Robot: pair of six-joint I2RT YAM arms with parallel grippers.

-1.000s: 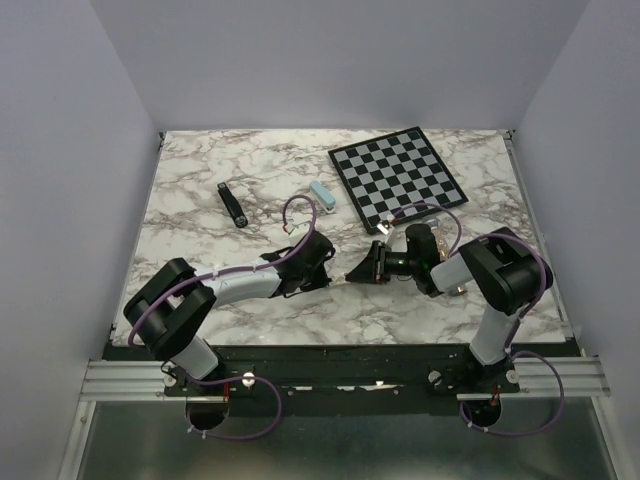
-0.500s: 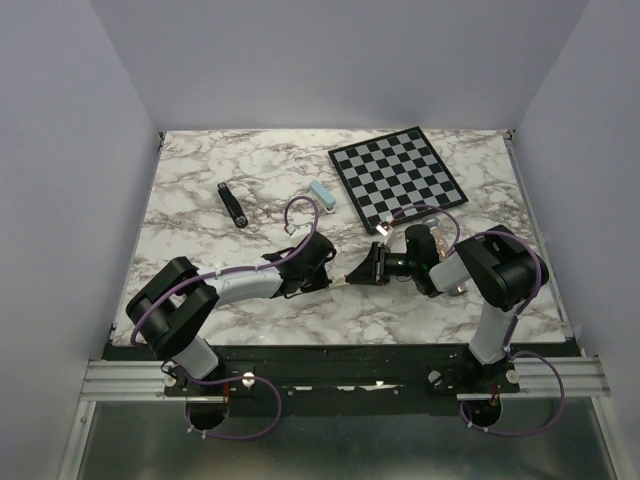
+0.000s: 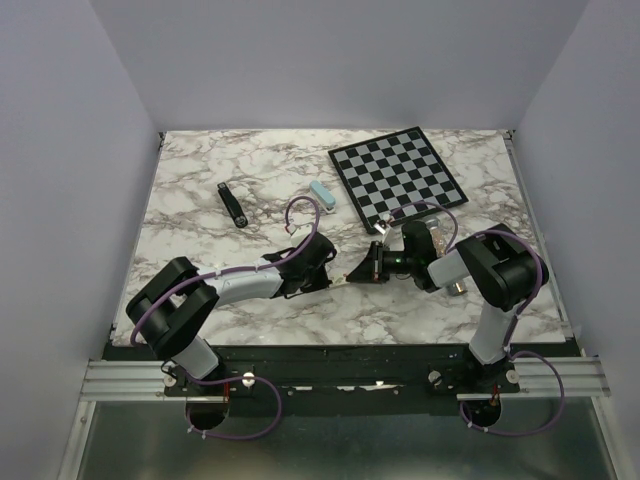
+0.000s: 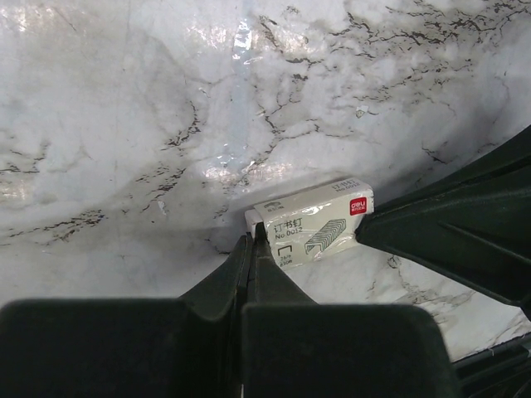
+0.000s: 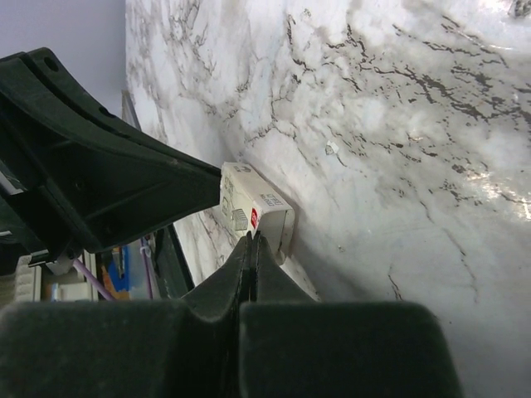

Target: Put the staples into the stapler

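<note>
My left gripper and right gripper pinch the staple box ends toward the near edge, likely to open it

stapler: slim, black, flat on desk, well left of chessboard | staples: small white box I see between my two grippers

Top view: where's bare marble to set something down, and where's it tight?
Free: the far-left corner behind the stapler; the near strip between the two arms. Smaller: between stapler and checkerboard, behind the pale blue block. Tight: centre, where left gripper and right gripper meet, jaws shut on the staple box; the right side under the right arm.
</note>
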